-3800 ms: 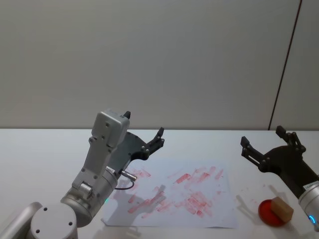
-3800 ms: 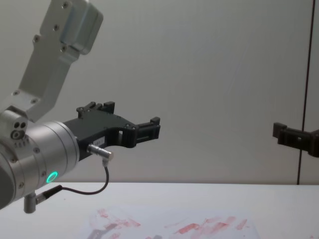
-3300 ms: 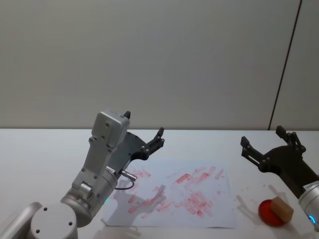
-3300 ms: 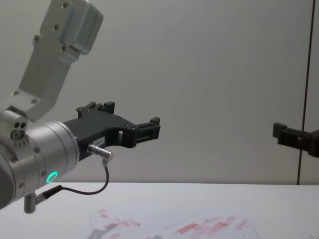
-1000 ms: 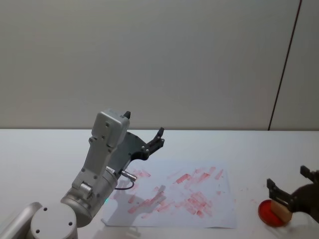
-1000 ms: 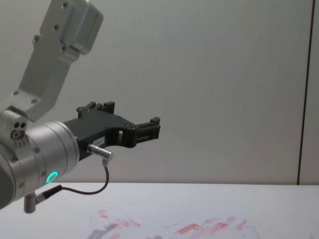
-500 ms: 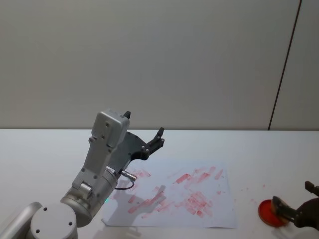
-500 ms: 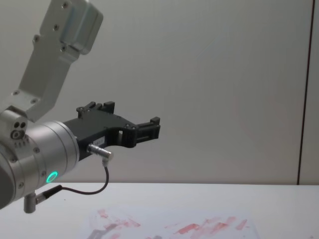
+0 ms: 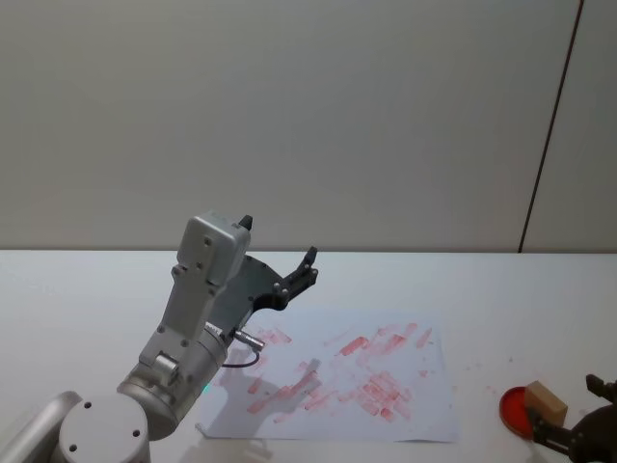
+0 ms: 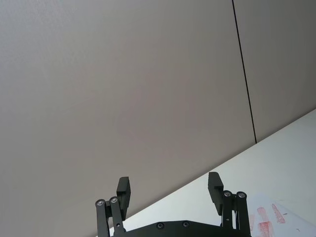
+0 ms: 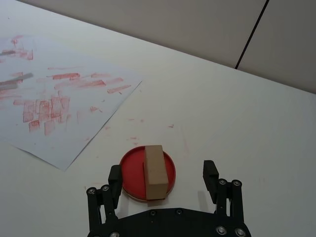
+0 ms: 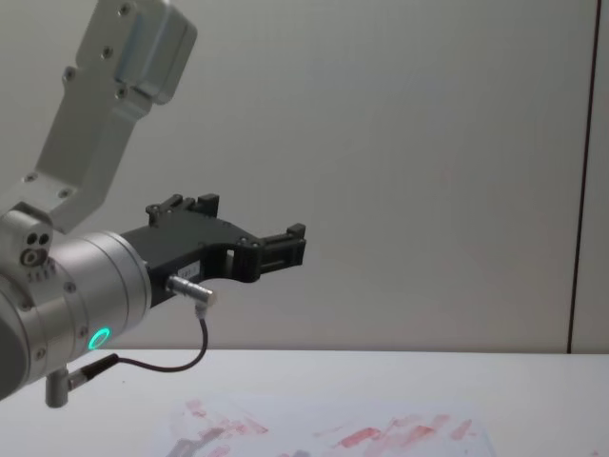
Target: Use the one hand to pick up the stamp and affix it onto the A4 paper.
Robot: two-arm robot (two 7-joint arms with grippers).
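One wooden stamp [image 11: 155,170] on red disc [image 11: 131,171]

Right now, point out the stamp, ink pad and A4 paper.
stamp [image 11: 155,167], right wrist view, top face
ink pad [image 11: 130,175], right wrist view, bare red surface
A4 paper [image 9: 337,420], head view, blank margin

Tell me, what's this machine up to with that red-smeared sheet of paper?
The robot's right hand hovers open at the wooden stamp, which stands on a round red ink pad beside the paper. It hasn't gripped the stamp yet. The paper already carries many red prints. The left hand is raised, open and idle.
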